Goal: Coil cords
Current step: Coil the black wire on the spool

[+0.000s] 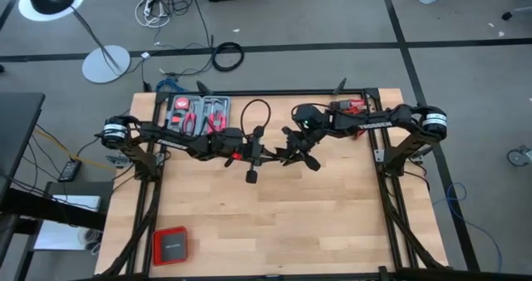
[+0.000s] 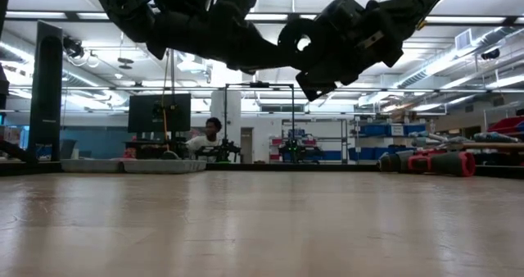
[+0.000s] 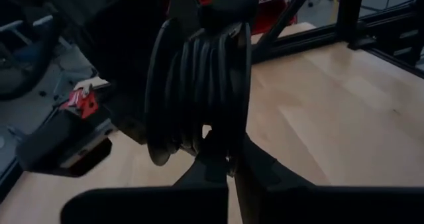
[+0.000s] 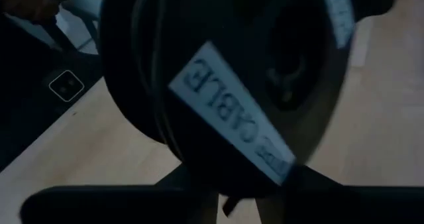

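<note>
The cord is thin and black. In the left wrist view several of its turns stand as an upright coil (image 3: 199,91). In the high view a loop (image 1: 256,115) of my left gripper's own cable reaches toward the far edge and a dark part of that gripper sticks out toward the near edge. My left gripper (image 1: 253,157) is at mid-table, shut on the coil. My right gripper (image 1: 293,154) faces it from the table's right. Its fingers stand apart close around a dark bundle with a white label (image 4: 232,118). Both grippers are well above the tabletop. My left gripper pinches the coil's turns at its lower rim (image 3: 222,148) between its two fingers, coming about level from the table's left. The coil stands upright above the fingers, clear of the table. My right gripper is tight against the labelled bundle; whether its fingers (image 4: 132,197) touch it, I cannot tell.
A tool tray with red-handled pliers (image 1: 198,115) lies at the far left of the table. A red drill (image 1: 353,106) lies at the far right and a red box (image 1: 170,245) at the near left. A thicker black cable ring (image 1: 227,56) lies on the floor beyond.
</note>
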### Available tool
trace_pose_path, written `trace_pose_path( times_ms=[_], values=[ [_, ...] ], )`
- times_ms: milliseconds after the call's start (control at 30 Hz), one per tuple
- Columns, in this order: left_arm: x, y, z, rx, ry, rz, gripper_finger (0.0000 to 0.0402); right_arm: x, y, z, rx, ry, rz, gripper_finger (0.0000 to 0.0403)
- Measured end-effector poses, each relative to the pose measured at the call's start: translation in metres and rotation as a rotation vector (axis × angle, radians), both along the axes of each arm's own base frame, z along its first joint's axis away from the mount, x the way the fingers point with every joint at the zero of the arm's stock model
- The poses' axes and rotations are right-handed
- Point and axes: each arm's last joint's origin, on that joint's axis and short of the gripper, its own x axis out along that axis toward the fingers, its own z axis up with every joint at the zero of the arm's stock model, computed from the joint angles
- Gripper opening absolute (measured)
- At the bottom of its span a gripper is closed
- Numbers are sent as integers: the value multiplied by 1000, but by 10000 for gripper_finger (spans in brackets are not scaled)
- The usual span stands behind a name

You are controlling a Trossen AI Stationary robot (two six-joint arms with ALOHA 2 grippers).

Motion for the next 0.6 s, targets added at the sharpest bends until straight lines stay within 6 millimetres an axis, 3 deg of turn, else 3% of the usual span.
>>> trace_pose_path(
  times_ms=[267, 600],
  values=[
    [-2, -5, -8, -88, 88, 0, 8, -5, -1, -5, 17, 79, -8, 80],
    [-4, -16, -15, -162, 161, 79, 8, -6, 16, -9, 59, 171, 23, 80]
  ],
)
